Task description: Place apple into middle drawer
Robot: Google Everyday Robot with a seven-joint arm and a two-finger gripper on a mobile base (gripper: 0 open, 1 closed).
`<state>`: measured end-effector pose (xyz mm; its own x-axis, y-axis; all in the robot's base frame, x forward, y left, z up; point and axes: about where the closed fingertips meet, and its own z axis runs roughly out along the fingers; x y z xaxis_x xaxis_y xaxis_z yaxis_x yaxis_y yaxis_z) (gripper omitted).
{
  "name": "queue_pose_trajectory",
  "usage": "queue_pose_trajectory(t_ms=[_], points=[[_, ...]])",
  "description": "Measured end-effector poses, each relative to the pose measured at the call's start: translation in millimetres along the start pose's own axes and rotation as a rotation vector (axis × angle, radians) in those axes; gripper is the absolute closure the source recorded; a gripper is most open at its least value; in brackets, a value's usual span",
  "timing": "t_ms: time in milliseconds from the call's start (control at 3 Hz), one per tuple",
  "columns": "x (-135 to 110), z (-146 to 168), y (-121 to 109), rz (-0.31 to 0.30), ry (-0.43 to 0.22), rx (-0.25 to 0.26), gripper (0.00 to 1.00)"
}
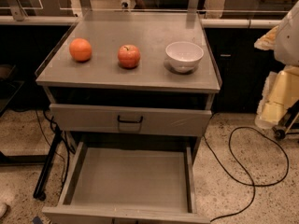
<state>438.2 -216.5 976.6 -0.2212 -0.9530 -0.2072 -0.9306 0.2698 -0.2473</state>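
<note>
Three things sit on the cabinet top [140, 76]: an orange [80, 49] at the upper left, the apple [129, 56] in the middle, a white bowl [184, 55] on the right with only its white inside showing. Low in the frame, the middle drawer [131, 178] stands open, only flat grey floor inside. The gripper is at the right edge; it is open and holds nothing.

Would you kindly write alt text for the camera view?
An apple sits on a grey cabinet top between an orange and a white bowl. Below, the middle drawer is pulled open; the robot's hand is at the right edge.
</note>
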Motion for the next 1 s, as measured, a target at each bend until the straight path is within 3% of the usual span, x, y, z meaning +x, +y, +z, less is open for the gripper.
queue_pose_trajectory(t_ms=[333,1000], points=[[0,0,0,0.000,0.000,0.000,0.00],[-37,21,-33,0.066,-0.079,0.084,0.00]])
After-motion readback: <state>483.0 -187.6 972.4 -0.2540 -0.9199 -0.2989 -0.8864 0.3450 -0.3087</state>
